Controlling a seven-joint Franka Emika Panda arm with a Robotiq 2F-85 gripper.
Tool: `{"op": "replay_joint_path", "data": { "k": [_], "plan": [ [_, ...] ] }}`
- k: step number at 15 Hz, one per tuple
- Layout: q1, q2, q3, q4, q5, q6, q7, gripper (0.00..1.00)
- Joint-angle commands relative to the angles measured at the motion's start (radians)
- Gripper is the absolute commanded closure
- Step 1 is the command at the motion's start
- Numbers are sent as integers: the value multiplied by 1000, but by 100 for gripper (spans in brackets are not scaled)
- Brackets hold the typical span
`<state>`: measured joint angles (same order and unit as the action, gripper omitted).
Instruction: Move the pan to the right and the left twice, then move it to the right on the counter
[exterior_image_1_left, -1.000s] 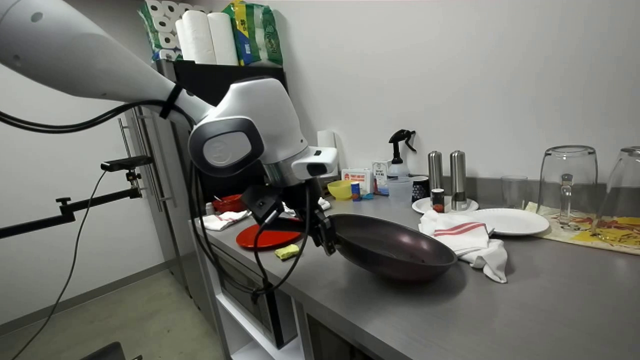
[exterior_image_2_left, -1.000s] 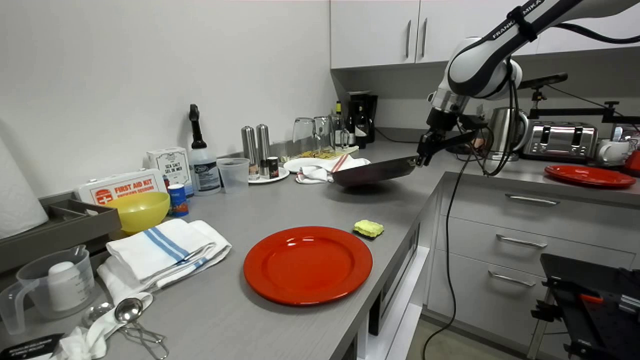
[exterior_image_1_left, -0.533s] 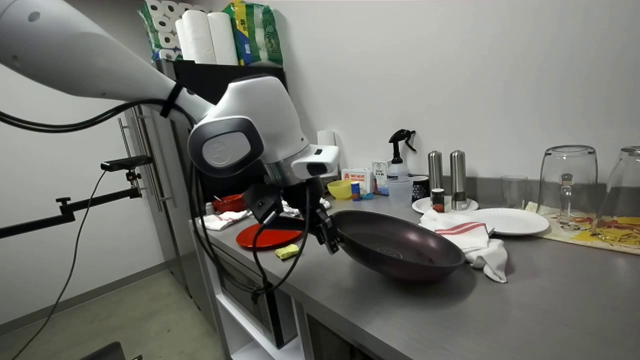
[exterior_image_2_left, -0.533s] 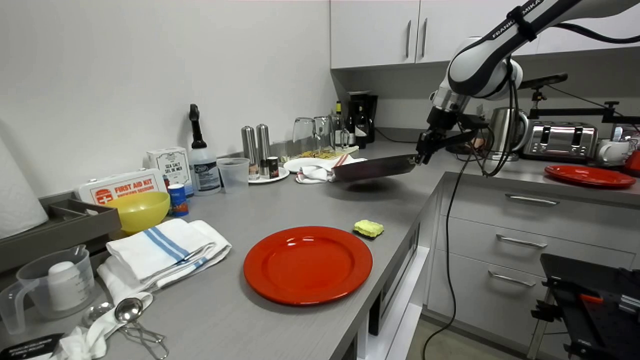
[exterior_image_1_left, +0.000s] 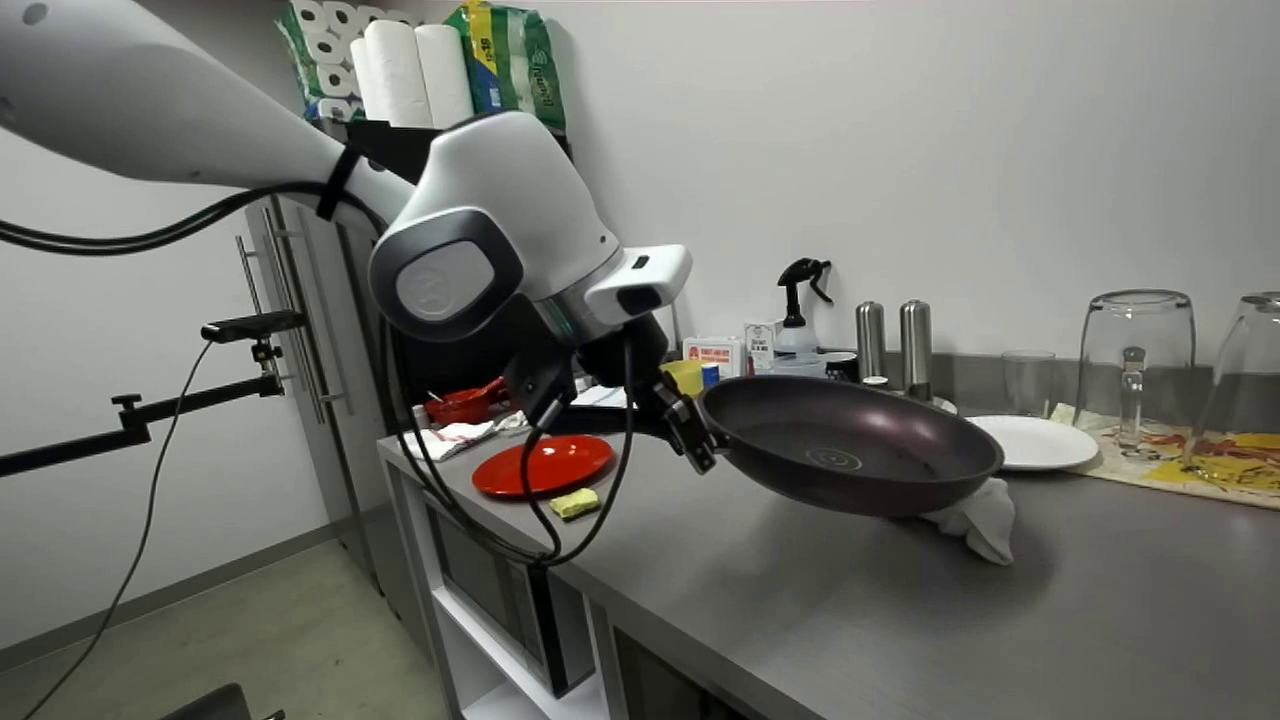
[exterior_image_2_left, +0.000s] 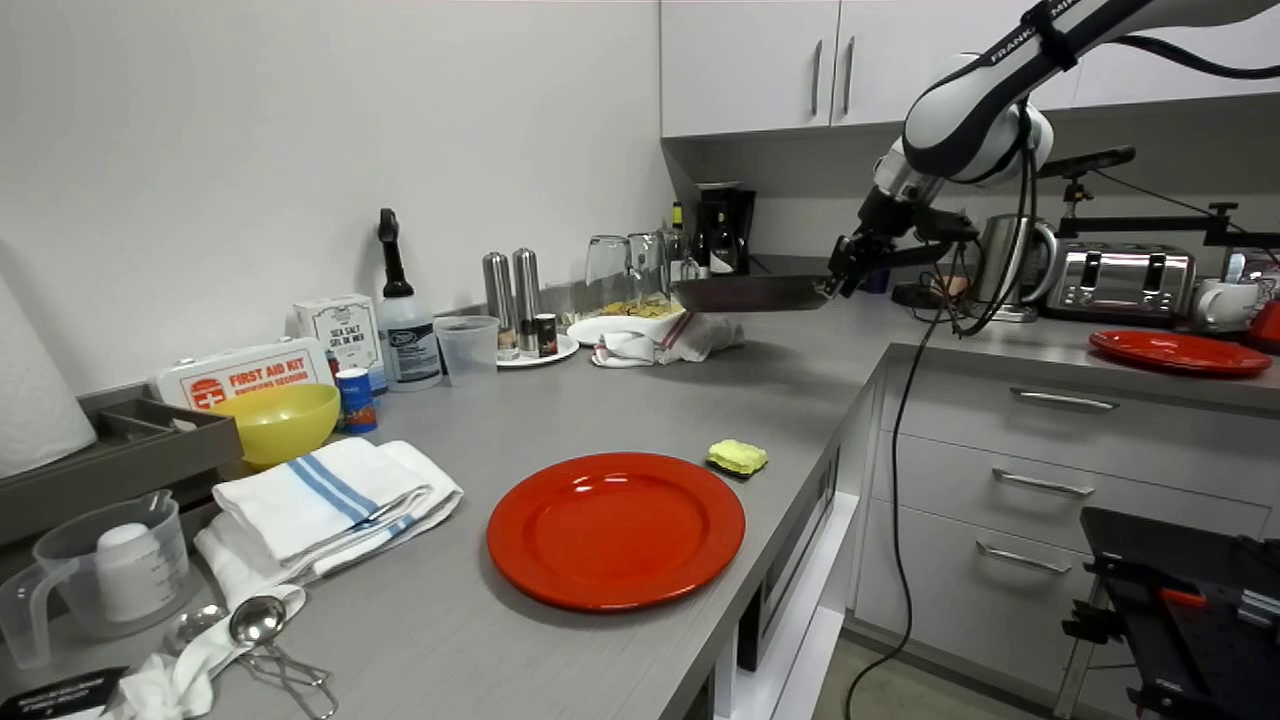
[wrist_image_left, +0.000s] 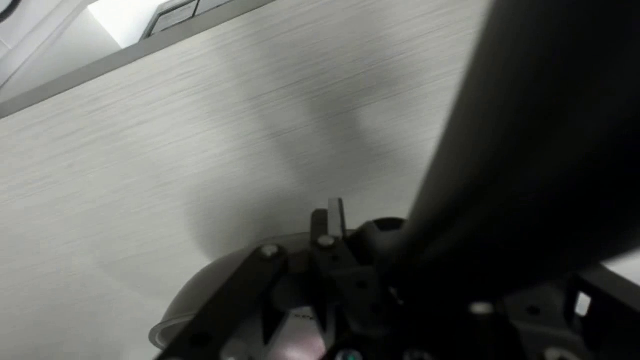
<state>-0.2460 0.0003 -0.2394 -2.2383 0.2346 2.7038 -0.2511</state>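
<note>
1. Claw (exterior_image_1_left: 695, 440) clamped on handle (exterior_image_1_left: 605, 420) of pan (exterior_image_1_left: 850, 455).
2. Pan up off counter (exterior_image_1_left: 760, 610), higher than towel (exterior_image_1_left: 988, 525), partly hiding it in both exterior views.
3. Probably sideways pass: pan level, smooth swing, no snagging towel; likely front-heavy, so firm grip; finally lower gently beside towel.

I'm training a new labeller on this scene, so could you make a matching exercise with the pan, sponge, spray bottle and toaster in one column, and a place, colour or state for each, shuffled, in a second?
Column 1
1. pan
2. sponge
3. spray bottle
4. toaster

Column 2
A. between the sea salt box and the clear cup in an exterior view
B. silver, beside the kettle
C. held above the counter by the gripper
D. yellow, beside a red plate

Pairs: 1-C; 2-D; 3-A; 4-B
</note>
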Motion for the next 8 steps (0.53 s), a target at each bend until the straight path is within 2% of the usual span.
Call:
{"op": "replay_joint_path", "data": {
  "k": [1, 8],
  "plan": [
    [-22, -48, -27, 23, -18, 52, 51, 78],
    [-63, -27, -75, 25, -93, 120, 169, 78]
  ]
}}
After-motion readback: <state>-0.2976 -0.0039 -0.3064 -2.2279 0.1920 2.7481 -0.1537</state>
